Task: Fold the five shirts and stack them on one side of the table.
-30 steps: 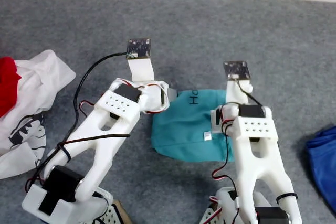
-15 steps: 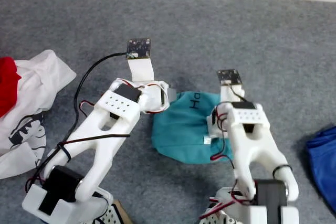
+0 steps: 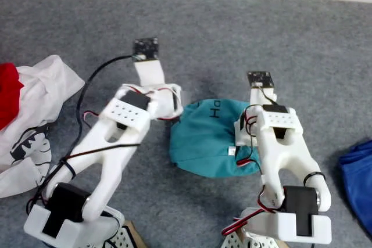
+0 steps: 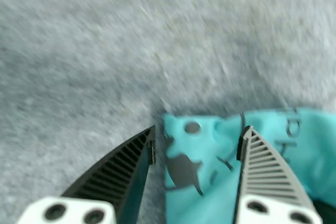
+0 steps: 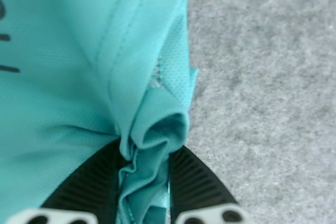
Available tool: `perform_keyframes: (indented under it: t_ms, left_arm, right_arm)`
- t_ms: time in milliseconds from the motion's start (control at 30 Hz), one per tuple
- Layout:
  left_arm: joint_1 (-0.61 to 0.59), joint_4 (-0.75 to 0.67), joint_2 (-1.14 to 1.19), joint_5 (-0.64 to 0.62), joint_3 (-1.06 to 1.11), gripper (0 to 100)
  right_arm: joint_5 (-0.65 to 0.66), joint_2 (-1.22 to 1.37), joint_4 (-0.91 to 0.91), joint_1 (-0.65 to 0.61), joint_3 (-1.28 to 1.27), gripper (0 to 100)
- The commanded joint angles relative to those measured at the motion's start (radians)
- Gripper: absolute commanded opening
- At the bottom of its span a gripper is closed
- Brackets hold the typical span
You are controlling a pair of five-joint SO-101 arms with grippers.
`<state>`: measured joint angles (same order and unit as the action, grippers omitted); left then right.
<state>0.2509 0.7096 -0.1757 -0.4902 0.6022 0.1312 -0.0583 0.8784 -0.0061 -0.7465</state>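
right end effector: clamped on a bunched edge of the teal mesh-fabric shirt | left end effector: fingers apart, straddling a corner, not yet gripping | shirt: lies between both end effectors on the grey felt counter, long axis running from one to the other | judged next: left stays open.

- The middle shirt lies on the table, between the two arms.
- The left gripper straddles its far left corner.
- The right gripper pinches the middle of its right edge.
- A heap of shirts lies at the left edge.
- A lone shirt lies at the right edge.
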Motion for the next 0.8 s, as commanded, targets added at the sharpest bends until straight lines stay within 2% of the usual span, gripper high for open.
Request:
perform_keyframes:
  t_ms: [0, 167, 400, 767]
  left_arm:
    - [-0.038, -0.025, -0.031, -0.012, -0.005, 27]
    - [-0.044, -0.061, -0.012, -0.012, 0.018, 27]
    - [-0.045, -0.161, 0.065, -0.011, 0.024, 27]
    - [-0.045, -0.169, 0.074, -0.008, 0.022, 27]
  right_arm:
    - [-0.06, -0.002, -0.016, 0.091, 0.079, 0.7]
    - [-0.104, -0.002, 0.01, 0.153, 0.174, 0.7]
    - [-0.104, -0.002, 0.236, 0.274, 0.481, 0.7]
    - [-0.091, -0.002, 0.51, 0.621, 0.905, 0.7]
